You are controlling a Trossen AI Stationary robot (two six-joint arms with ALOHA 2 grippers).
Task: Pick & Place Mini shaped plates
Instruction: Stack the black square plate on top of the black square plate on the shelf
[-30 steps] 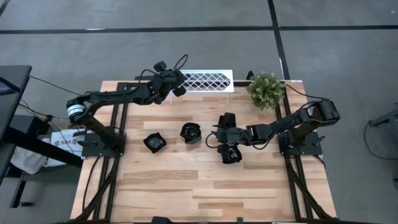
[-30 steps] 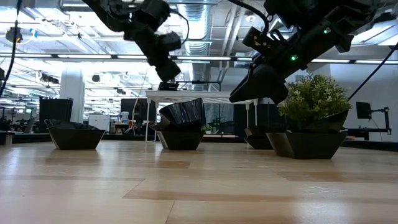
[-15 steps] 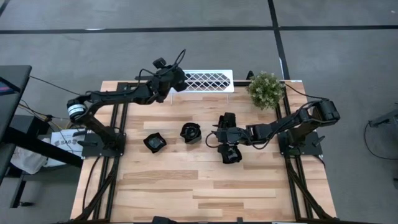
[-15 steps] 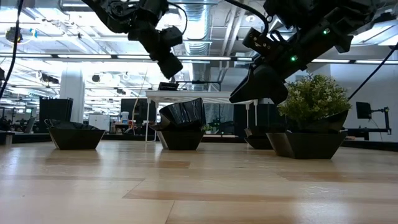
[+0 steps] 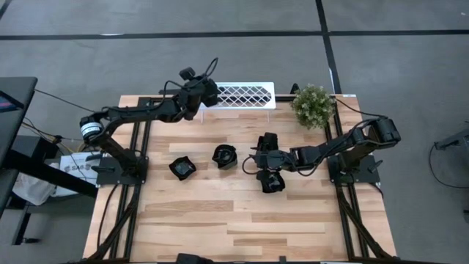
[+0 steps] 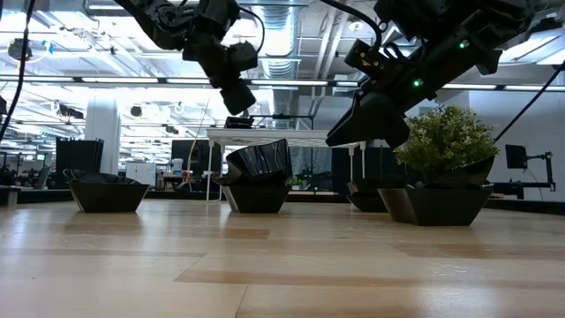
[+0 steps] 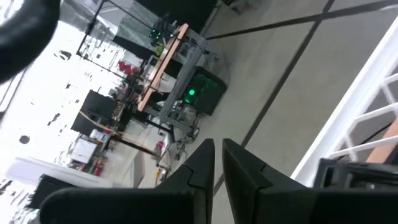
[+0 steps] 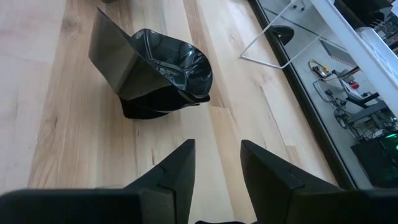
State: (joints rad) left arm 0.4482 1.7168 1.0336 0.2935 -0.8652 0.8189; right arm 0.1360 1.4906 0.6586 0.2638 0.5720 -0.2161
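Black mini shaped plates sit on the wooden table: one (image 5: 182,168) on the left, a small stack (image 5: 225,156) whose top plate leans tilted (image 8: 155,71), one (image 5: 272,182) and another (image 5: 267,139) beside my right arm. My right gripper (image 8: 217,162) hovers open above the table, pointing at the stack, with nothing between its fingers. My left gripper (image 5: 209,92) is raised at the far edge by the white lattice rack (image 5: 242,95). Its fingers (image 7: 205,158) are shut and hold nothing.
A potted plant (image 5: 313,105) stands at the far right corner. The rack lies along the far edge, right of my left gripper. The near half of the table (image 5: 234,227) is bare wood. In the low view the plates (image 6: 258,181) stand in a row across the table.
My left gripper has turned at the wrist and tipped a little while staying beside the rack. My right gripper and the plates have kept still.
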